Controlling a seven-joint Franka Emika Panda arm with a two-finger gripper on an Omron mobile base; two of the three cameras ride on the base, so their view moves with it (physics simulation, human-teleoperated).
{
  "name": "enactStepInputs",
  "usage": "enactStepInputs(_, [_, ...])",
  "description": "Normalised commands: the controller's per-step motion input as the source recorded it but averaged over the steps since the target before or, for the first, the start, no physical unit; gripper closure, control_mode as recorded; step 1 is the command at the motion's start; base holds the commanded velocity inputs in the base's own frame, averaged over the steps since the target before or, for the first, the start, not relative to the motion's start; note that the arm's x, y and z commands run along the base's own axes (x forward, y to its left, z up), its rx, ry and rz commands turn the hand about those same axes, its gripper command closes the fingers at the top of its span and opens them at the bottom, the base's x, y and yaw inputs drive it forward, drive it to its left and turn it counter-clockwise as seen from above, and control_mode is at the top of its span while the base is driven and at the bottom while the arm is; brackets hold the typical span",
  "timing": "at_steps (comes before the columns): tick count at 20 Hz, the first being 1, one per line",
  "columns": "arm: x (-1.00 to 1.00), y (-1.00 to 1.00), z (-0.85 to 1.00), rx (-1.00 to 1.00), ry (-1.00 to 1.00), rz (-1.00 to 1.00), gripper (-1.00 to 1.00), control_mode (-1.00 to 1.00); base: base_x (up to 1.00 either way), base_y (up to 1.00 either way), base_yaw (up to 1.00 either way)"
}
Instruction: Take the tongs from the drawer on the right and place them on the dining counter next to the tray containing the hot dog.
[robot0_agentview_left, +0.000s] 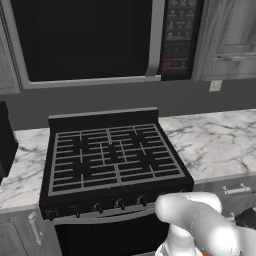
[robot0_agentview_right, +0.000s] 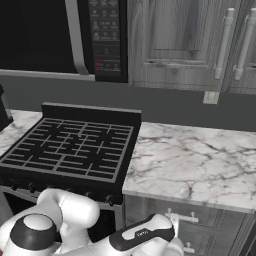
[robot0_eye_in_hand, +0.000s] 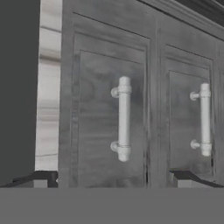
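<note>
My gripper (robot0_eye_in_hand: 116, 179) is open and faces a shut grey wood-grain drawer (robot0_eye_in_hand: 98, 127) a short way ahead, with nothing between its fingertips (robot0_eye_in_hand: 43, 178). The hand view is rolled, so the drawer's pale bar handle (robot0_eye_in_hand: 124, 118) looks upright, centred between my fingers. A second drawer front (robot0_eye_in_hand: 186, 109) with its own handle (robot0_eye_in_hand: 204, 119) lies beside it. In the right base view the top drawer (robot0_agentview_right: 205, 214) sits under the marble worktop, right of the stove, and my arm (robot0_agentview_right: 142, 235) reaches low toward it. The tongs are hidden. The dining counter and the tray are out of view.
A black gas stove (robot0_agentview_left: 112, 155) stands left of the drawers, its oven door below. A marble worktop (robot0_agentview_right: 195, 160) overhangs the drawer stack. A microwave (robot0_agentview_left: 90, 40) and grey upper cabinets (robot0_agentview_right: 190, 40) hang above.
</note>
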Motion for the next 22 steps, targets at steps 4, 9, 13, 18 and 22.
enactStepInputs(4, [0.26, -0.03, -0.1, 0.01, 0.0, 0.0, -1.0, -1.0, 0.0, 0.0, 0.0])
enactStepInputs(9, [0.28, 0.0, -0.23, 0.01, 0.0, 0.0, -1.0, -1.0, 0.0, 0.0, 0.0])
enactStepInputs(13, [0.28, -0.1, -0.3, 0.02, 0.0, 0.0, -1.0, -1.0, 0.0, 0.0, 0.0])
enactStepInputs(18, [0.23, -0.18, -0.39, 0.0, -0.03, 0.0, -1.0, -1.0, 0.0, 0.0, 0.0])
enactStepInputs(22, [0.2, -0.18, -0.37, 0.0, -0.07, 0.0, -1.0, -1.0, 0.0, 0.0, 0.0])
